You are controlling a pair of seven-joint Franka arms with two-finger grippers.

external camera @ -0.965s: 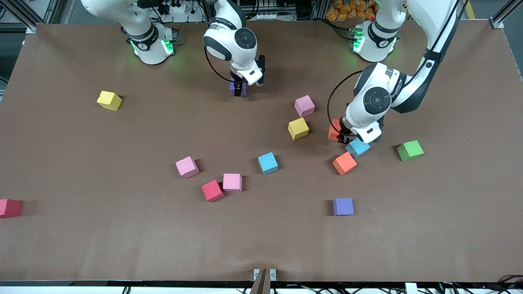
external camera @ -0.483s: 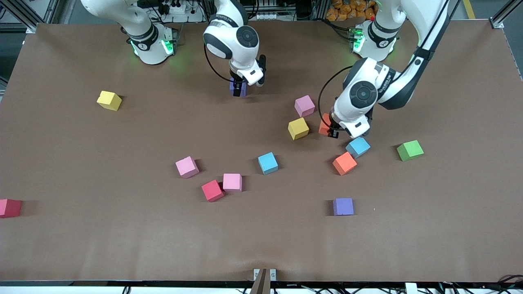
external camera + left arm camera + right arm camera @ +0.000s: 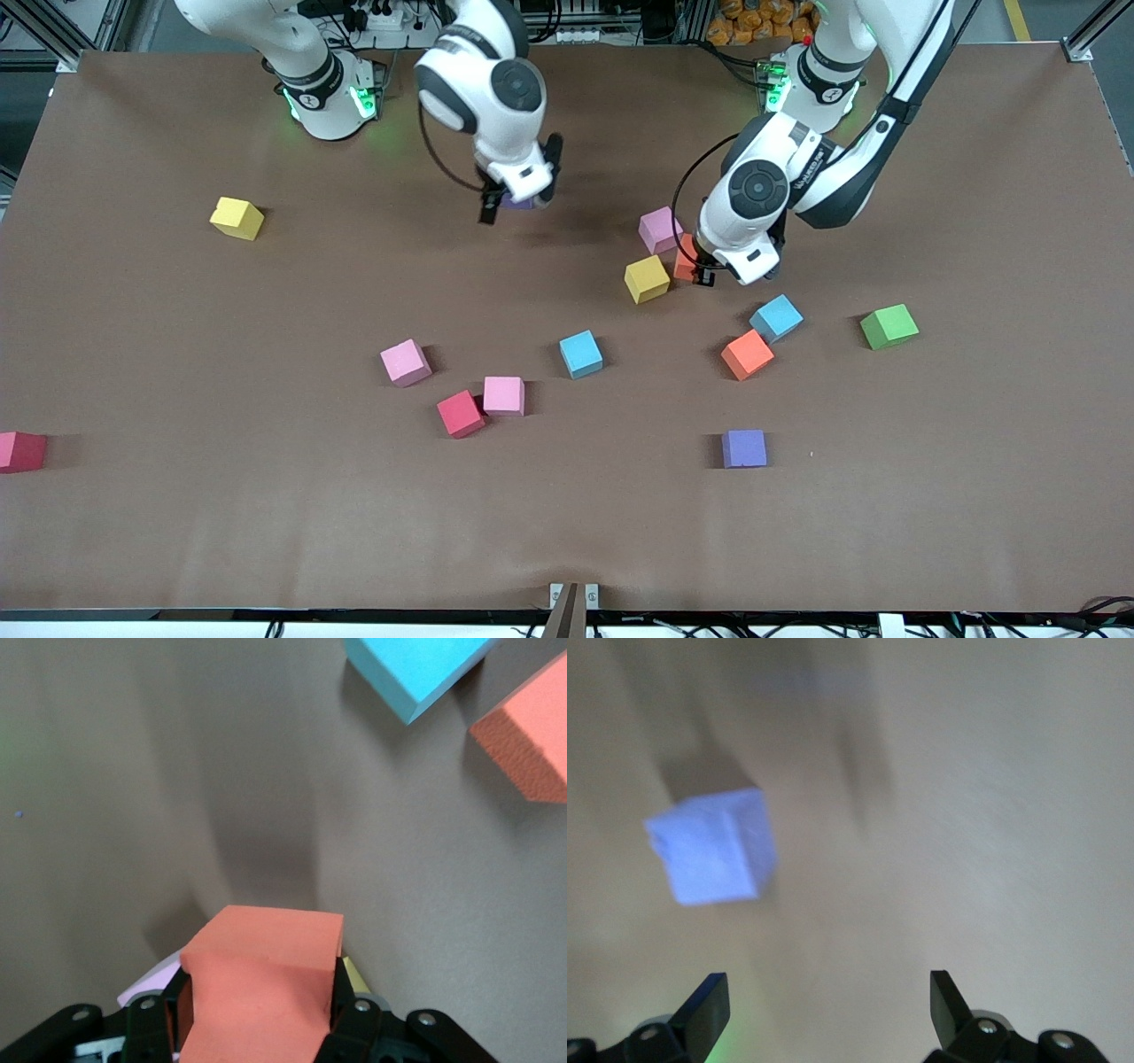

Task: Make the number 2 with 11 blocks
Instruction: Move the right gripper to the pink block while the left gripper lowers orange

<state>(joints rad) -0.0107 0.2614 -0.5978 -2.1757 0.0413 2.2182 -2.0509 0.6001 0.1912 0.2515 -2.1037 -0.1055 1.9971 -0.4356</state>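
Carrying an orange block [image 3: 261,988] clamped in its jaws, the left gripper [image 3: 706,271] had swung close to the yellow block [image 3: 647,278] and was still moving. Right gripper [image 3: 512,202], jaws wide, had lifted above the purple block [image 3: 713,858].

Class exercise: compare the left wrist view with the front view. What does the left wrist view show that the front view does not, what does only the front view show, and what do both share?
Only the left wrist view: the left gripper shut on the orange block, fingers pressed against its sides.

Only the front view: the right gripper open over a purple block, plus the green cube and the red block.

Both: the held orange block, the light blue block and the second orange block on the table.
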